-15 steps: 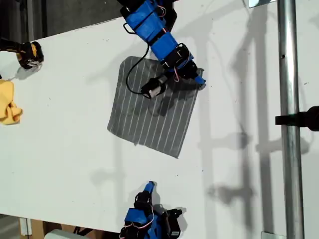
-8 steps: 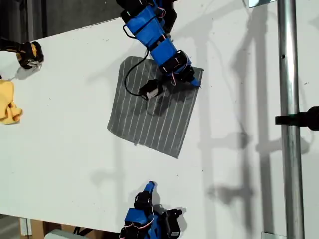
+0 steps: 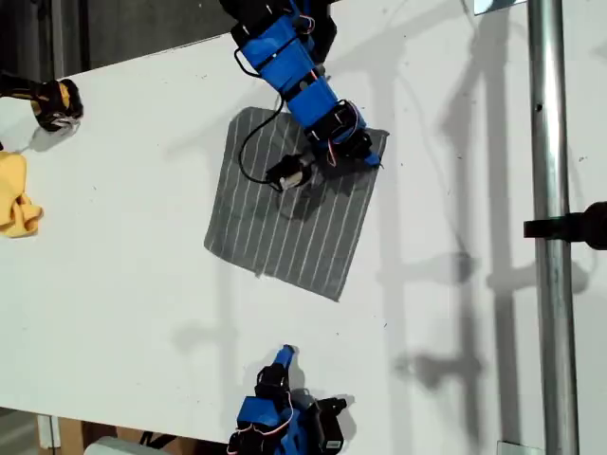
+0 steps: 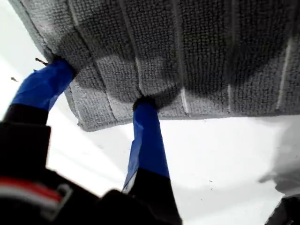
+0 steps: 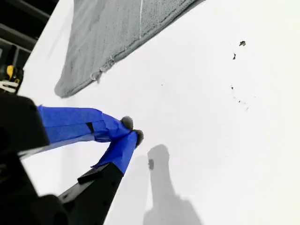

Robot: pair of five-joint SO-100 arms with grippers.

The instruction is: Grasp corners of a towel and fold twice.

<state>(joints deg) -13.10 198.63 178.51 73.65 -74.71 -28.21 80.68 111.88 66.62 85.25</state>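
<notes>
The flat white tabletop [image 3: 123, 284] fills the exterior view, crossed at that view's right by an upright silver metal pole [image 3: 550, 237]. The thin dark grey white-striped towel [image 3: 285, 223] lies spread flat at the table's centre, nearer the far edge. My first gripper [image 4: 101, 91] presses its 2 blue-taped fingers, set narrowly apart, onto the towel's far edge near the corner [image 3: 382, 136] toward the exterior view's right. My second gripper [image 5: 131, 131], tips pinched together on nothing, hovers over bare table near the towel. A small crumpled yellow cloth [image 3: 17, 194] sits at the exterior view's left edge.
</notes>
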